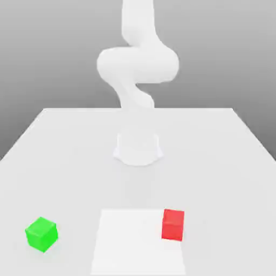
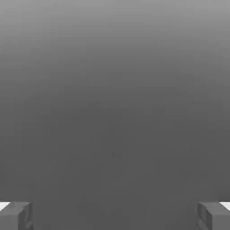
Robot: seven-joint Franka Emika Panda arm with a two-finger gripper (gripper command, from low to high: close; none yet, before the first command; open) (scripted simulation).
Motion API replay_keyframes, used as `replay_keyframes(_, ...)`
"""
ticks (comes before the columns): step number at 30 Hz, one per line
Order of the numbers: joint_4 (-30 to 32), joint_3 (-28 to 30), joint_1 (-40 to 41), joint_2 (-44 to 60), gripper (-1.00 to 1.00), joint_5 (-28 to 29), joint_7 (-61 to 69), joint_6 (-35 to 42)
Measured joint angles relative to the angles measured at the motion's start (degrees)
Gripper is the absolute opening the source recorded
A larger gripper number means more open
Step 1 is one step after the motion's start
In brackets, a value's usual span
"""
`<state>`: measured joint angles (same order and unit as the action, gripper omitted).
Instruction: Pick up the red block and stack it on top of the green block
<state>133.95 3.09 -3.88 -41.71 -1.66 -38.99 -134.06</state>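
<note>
End effector (image 2: 115,216) seen parted wide, nothing held — red block (image 1: 173,225) resting on the desk (image 1: 137,188), toward the exterior view's right; reach to be made downward, judged from the raised arm (image 1: 137,64).

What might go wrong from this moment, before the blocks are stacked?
The red block sits turned differently from the green block, so a stack may end up misaligned. The two also stand well apart on the table, so the carry could give a loose grip time to slip.
</note>
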Motion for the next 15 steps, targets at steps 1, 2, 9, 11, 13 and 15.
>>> replay_keyframes(1, 0.9, 1.2, -1.6, 1.8, 0.0, -0.7, 3.0, -1.0)
replay_keyframes(2, 1.8, 2.3, -3.0, 3.6, 0.0, -1.5, 5.9, -1.9)
replay_keyframes(9, 7.8, 8.5, -12.5, 15.7, 0.0, -6.2, 25.0, -8.1)
replay_keyframes(11, 9.5, 9.6, -14.8, 19.1, 0.0, -7.4, 30.3, -9.8)
replay_keyframes(13, 11.2, 10.5, -16.9, 22.6, 0.0, -8.4, 35.6, -11.6)
replay_keyframes(15, 12.9, 11.0, -18.6, 26.0, 0.0, -9.3, 40.6, -13.3)
